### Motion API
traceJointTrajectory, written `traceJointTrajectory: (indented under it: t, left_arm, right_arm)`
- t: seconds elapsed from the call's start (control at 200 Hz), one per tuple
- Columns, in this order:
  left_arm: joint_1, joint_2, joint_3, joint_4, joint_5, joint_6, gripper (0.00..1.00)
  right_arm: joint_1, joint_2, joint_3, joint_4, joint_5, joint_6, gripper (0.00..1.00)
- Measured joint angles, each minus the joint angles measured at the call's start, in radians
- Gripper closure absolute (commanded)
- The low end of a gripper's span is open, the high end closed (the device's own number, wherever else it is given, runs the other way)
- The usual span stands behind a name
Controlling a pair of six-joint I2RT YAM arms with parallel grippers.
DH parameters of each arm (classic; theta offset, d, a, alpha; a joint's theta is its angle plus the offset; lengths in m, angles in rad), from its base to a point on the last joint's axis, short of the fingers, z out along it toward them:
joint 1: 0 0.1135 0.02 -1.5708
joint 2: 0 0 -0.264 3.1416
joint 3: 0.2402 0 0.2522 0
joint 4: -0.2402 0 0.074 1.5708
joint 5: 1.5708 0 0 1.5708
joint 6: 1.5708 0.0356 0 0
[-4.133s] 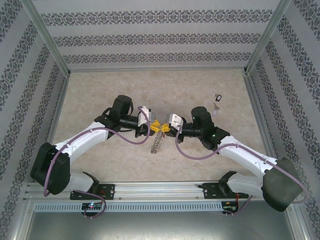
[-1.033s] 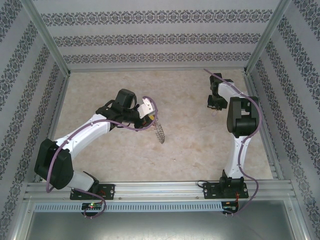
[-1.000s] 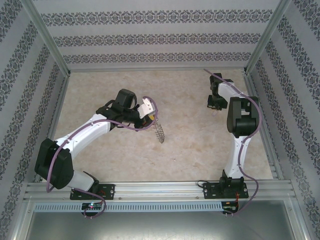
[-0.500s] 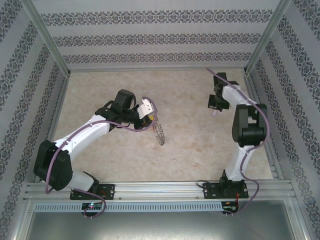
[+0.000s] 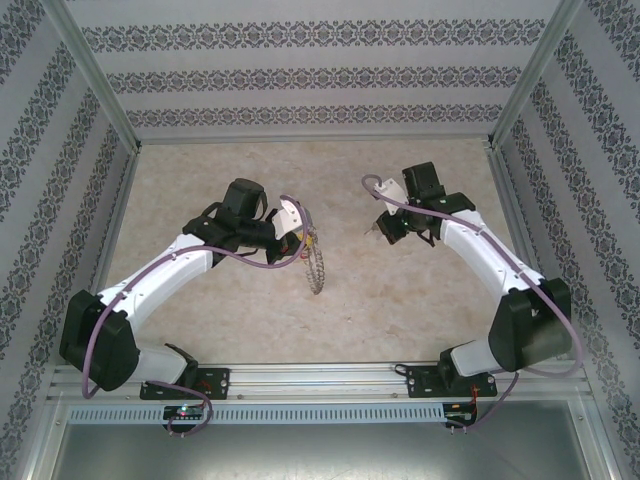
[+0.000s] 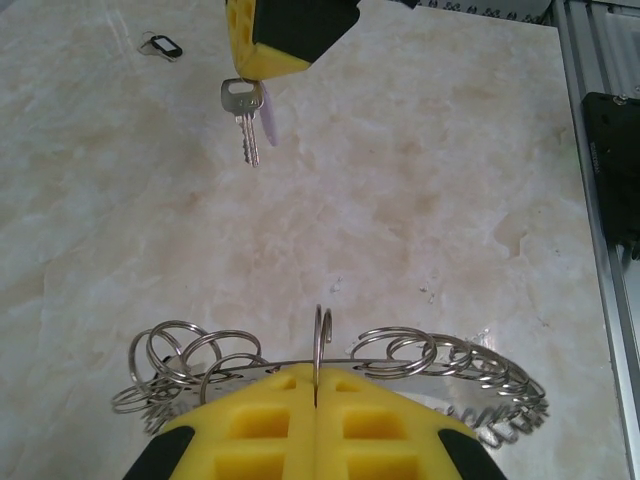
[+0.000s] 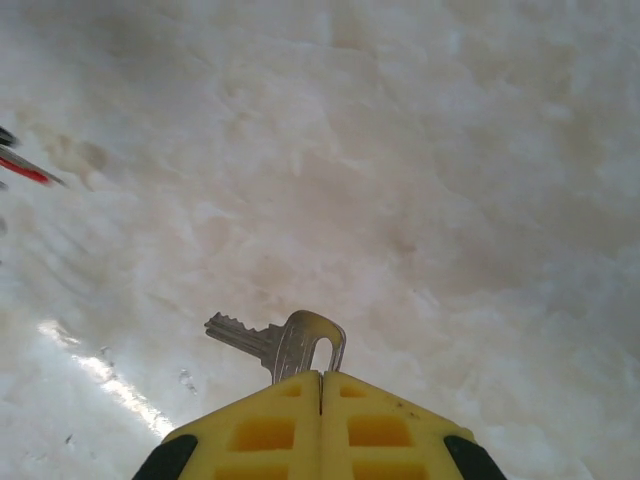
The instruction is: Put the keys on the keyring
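Observation:
My left gripper [image 5: 304, 238] is shut on the keyring [image 5: 317, 266], which hangs below it over the middle of the table. In the left wrist view the yellow pads [image 6: 260, 430] pinch one upright split ring [image 6: 320, 340] of the keyring [image 6: 450, 358], a thin silvery band fringed with small rings. My right gripper [image 5: 384, 229] hovers to the right, apart from the keyring, shut on a small silver key [image 7: 285, 343] by its head, the blade pointing left. From the left wrist that key [image 6: 243, 118] hangs under the right gripper's fingers [image 6: 285, 30], with a pale tag beside it.
Another key with a black tag [image 6: 160, 45] lies on the marble tabletop at the far side. A blurred red bit [image 7: 25, 168] shows at the left edge of the right wrist view. A metal rail [image 6: 598, 200] borders the table, and patterned walls [image 5: 300, 75] enclose it.
The right arm has swung from the far right corner in toward the middle, carrying the key. The left arm has shifted slightly, still holding the keyring.

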Motion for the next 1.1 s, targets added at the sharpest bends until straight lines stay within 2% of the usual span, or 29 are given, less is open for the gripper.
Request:
traceJointTrajectory:
  t: [0.145,0.28,0.385,0.515,0.719,0.949,1.099]
  left_arm:
    - [0.0,-0.004,0.0,0.0,0.013,0.0,1.0]
    - [0.0,-0.005,0.0,-0.001,0.014,0.002,1.0]
    - [0.0,-0.005,0.0,-0.003,0.013,0.008,1.0]
    - [0.0,-0.005,0.0,-0.009,0.005,0.014,1.0]
    - [0.0,-0.013,0.0,-0.024,-0.027,0.014,1.0]
    - [0.021,-0.116,-0.042,-0.045,-0.045,0.014,1.0]
    - [0.041,-0.147,-0.066,-0.058,-0.048,0.014,1.0]
  right_arm:
    - [-0.007,-0.018,-0.01,0.005,-0.093,-0.052,1.0]
    - [0.003,-0.095,-0.089,0.035,-0.217,-0.103,1.0]
    - [0.029,-0.132,-0.101,0.042,-0.244,-0.122,1.0]
    - [0.043,-0.108,-0.099,0.037,-0.196,-0.126,1.0]
    - [0.053,0.055,-0.096,-0.038,-0.076,-0.137,1.0]
    - [0.098,0.2,-0.098,-0.115,0.034,-0.186,0.99]
    - [0.099,0.255,-0.095,-0.117,0.053,-0.187,0.98]
